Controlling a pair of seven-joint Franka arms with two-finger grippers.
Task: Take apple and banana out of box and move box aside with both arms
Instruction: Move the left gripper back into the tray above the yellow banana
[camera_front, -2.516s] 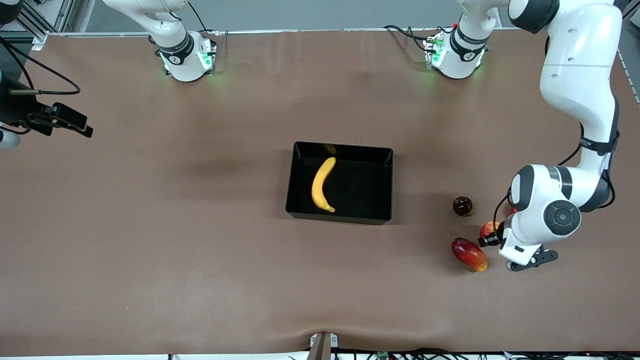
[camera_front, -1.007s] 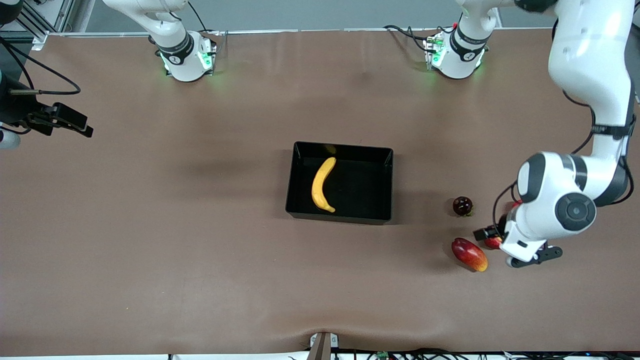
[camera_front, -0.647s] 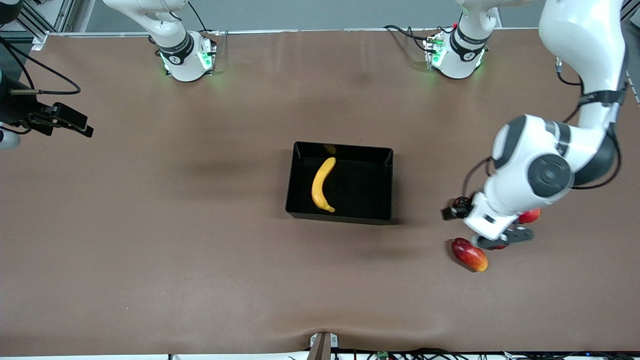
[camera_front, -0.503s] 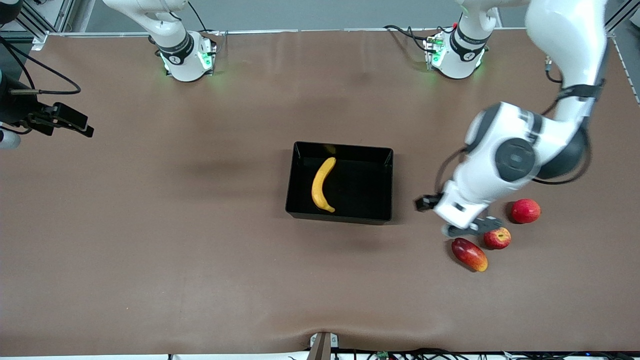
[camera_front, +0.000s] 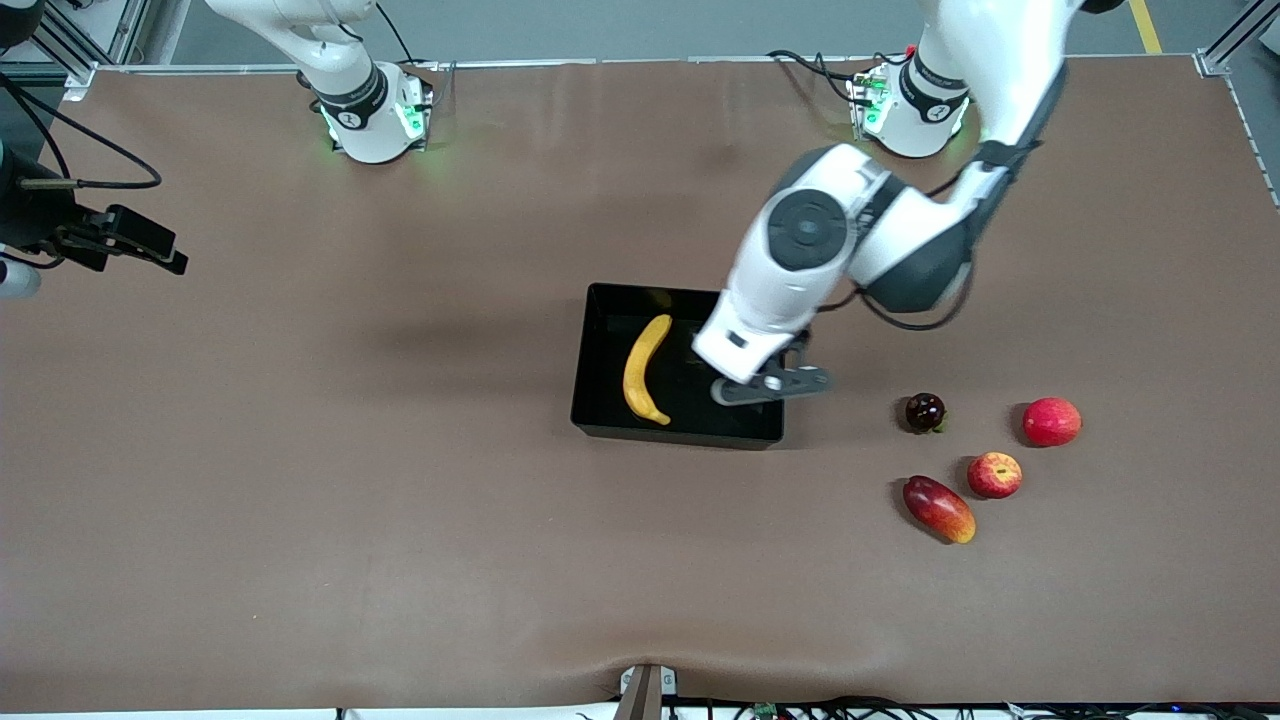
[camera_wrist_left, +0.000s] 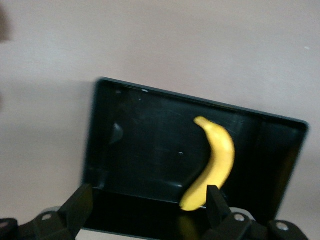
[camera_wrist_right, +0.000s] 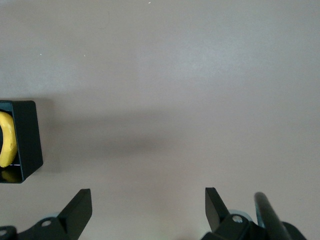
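Observation:
The black box (camera_front: 600, 425) stands mid-table with the yellow banana (camera_front: 645, 368) lying in it. My left gripper (camera_front: 748, 386) hangs over the box's end toward the left arm, open and empty. In the left wrist view its fingertips (camera_wrist_left: 82, 197) straddle the box's wall (camera_wrist_left: 150, 145), with the banana (camera_wrist_left: 215, 162) inside. The red apple with yellowish patches (camera_front: 995, 474) lies on the table toward the left arm's end. My right gripper (camera_front: 140, 245) waits open over bare table at the right arm's end; the right wrist view shows the box corner (camera_wrist_right: 27, 135) and banana (camera_wrist_right: 6, 140).
Beside the apple lie a plain red round fruit (camera_front: 1052, 421), an oblong red-orange mango (camera_front: 938, 508) and a small dark round fruit (camera_front: 925, 411). The brown table (camera_front: 350, 480) stretches around the box.
My left arm has swung from the group of fruits to over the box, its gripper empty. The apple stays on the table, uncovered. The right arm has not moved.

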